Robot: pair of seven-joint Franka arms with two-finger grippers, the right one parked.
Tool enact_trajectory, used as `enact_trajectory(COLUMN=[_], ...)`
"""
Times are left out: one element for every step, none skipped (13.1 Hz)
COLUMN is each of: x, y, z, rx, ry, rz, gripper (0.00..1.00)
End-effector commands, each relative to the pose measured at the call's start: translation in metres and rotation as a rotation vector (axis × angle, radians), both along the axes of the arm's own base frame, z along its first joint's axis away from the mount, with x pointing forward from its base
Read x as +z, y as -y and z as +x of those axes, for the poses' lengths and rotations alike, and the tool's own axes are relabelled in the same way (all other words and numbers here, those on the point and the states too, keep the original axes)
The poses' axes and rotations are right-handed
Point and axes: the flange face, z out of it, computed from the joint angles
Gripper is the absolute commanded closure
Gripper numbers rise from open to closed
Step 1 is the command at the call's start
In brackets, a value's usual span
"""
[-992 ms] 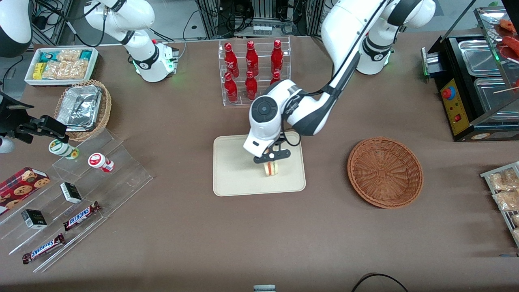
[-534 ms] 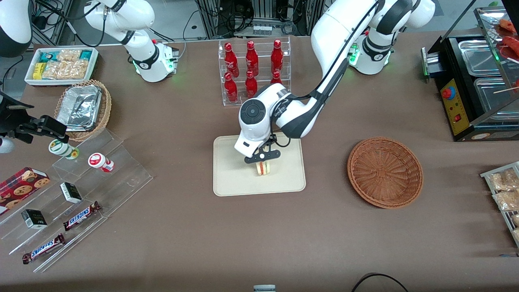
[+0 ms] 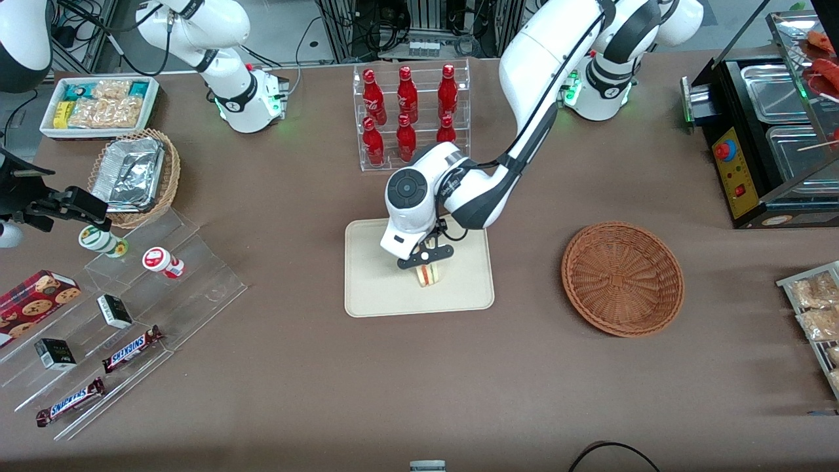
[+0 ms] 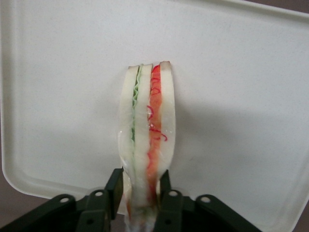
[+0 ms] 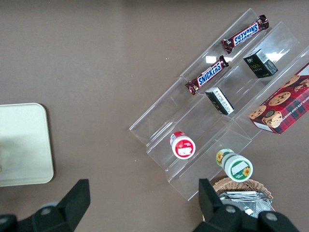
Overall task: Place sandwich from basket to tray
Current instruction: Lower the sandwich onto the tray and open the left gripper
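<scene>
The sandwich (image 3: pixel 429 275), a pale bread wedge with green and red filling (image 4: pixel 147 130), stands on the middle of the cream tray (image 3: pixel 373 288). My left gripper (image 3: pixel 425 261) is letting go of the sandwich, its black fingers (image 4: pixel 113 191) beside both bread faces. In the wrist view the tray (image 4: pixel 241 72) fills the background below the wedge. The reddish-brown woven basket (image 3: pixel 623 278) stands on the table toward the working arm's end, with nothing in it.
A clear rack of red bottles (image 3: pixel 409 115) stands just past the tray, farther from the front camera. Clear stepped shelves with snack bars (image 3: pixel 131 308) and a tan basket of foil containers (image 3: pixel 134 174) lie toward the parked arm's end. A black food warmer (image 3: pixel 767 131) sits toward the working arm's end.
The gripper with the sandwich has shifted over the tray toward the parked arm's end, then settled slightly lower near the tray's middle. It is now letting go of the sandwich.
</scene>
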Motion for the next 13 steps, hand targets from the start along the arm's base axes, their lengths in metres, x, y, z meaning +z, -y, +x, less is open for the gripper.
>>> enact_trajectory(x=[0.009, 0.017, 0.037, 0.056, 0.078, 0.097, 0.115, 0.131, 0.146, 0.155, 0.161, 0.164, 0.168], y=[0.007, 0.006, 0.005, 0.000, -0.002, -0.005, -0.014, -0.026, -0.033, -0.042, -0.058, -0.078, -0.091], z=[0.004, 0.004, 0.006, 0.008, 0.008, 0.009, 0.012, 0.017, 0.019, 0.022, 0.028, 0.038, 0.041], rx=[0.029, 0.030, 0.030, 0.026, 0.021, 0.023, 0.026, 0.006, -0.046, -0.119, -0.152, -0.133, -0.127], ry=[0.018, 0.021, 0.034, 0.037, 0.043, 0.045, 0.042, 0.041, 0.043, 0.040, 0.020, -0.002, -0.009], rz=[-0.009, -0.008, -0.019, -0.020, -0.018, -0.016, -0.011, -0.010, -0.013, -0.009, 0.003, 0.025, 0.038], gripper=[0.00, 0.00, 0.00, 0.00, 0.00, 0.00, 0.00, 0.00, 0.00, 0.00, 0.00, 0.00, 0.00])
